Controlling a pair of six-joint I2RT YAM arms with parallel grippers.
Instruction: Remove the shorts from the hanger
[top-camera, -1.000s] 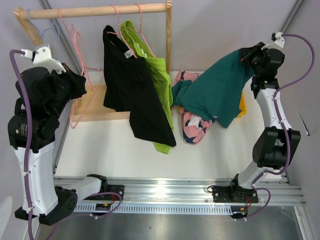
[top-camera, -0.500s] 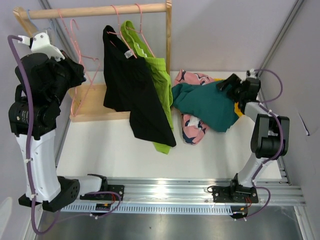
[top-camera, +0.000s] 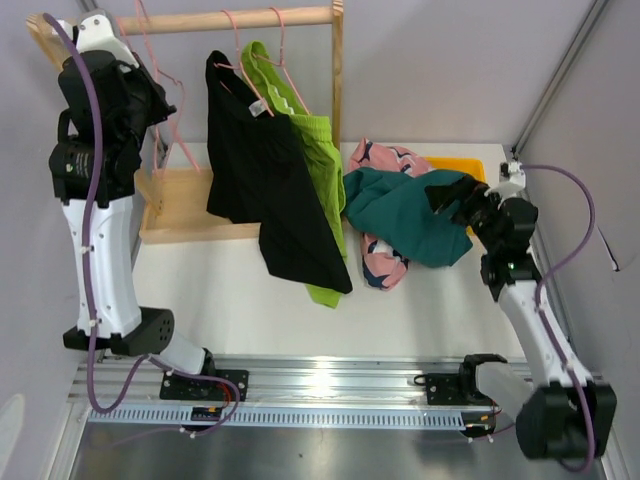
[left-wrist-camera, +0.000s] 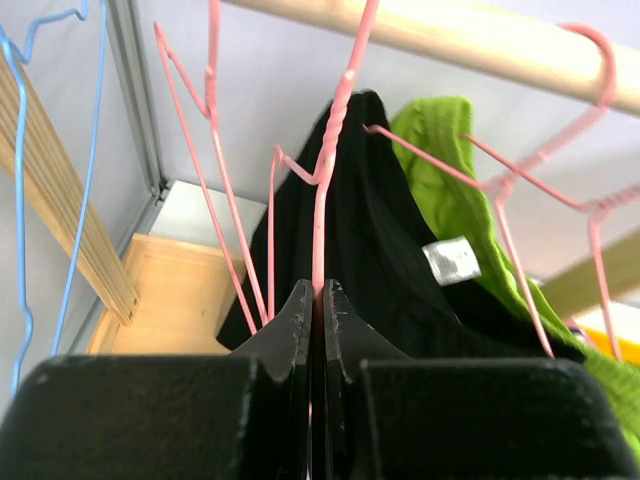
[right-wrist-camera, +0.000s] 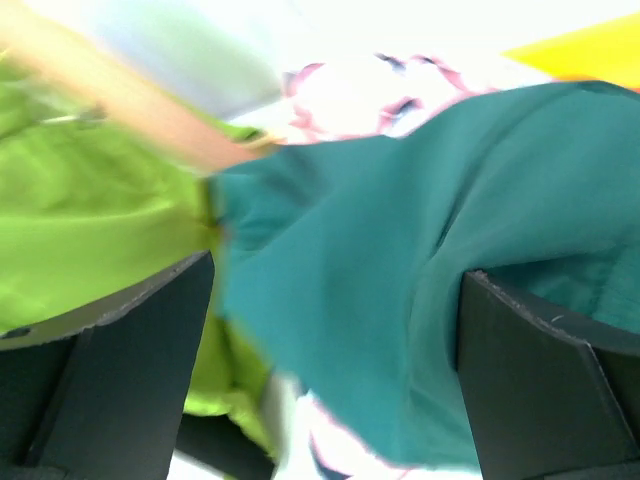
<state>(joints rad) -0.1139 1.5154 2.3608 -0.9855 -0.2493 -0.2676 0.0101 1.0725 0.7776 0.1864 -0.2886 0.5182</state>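
Note:
The black shorts (top-camera: 260, 180) and the lime green shorts (top-camera: 318, 150) hang on pink hangers from the wooden rail (top-camera: 230, 20). My left gripper (top-camera: 158, 95) is high at the rail's left end, shut on the wire of a bare pink hanger (left-wrist-camera: 335, 120); its jaws (left-wrist-camera: 318, 290) pinch the wire, with the black shorts (left-wrist-camera: 380, 230) and green shorts (left-wrist-camera: 450, 170) behind. The teal shorts (top-camera: 405, 225) lie on the table over the pink shorts (top-camera: 385, 158). My right gripper (top-camera: 450, 192) is open just right of the teal shorts (right-wrist-camera: 400, 300), holding nothing.
The rack's wooden post (top-camera: 338, 80) stands between the hanging shorts and the pile, on a wooden base board (top-camera: 185, 205). A blue hanger (left-wrist-camera: 60, 150) and another bare pink hanger (left-wrist-camera: 200, 150) are left of my left gripper. Walls are close on both sides.
My right gripper opened and dropped the teal shorts onto the pile, then the arm lowered and drew back. My left arm lifted the bare pink hanger up to the rail.

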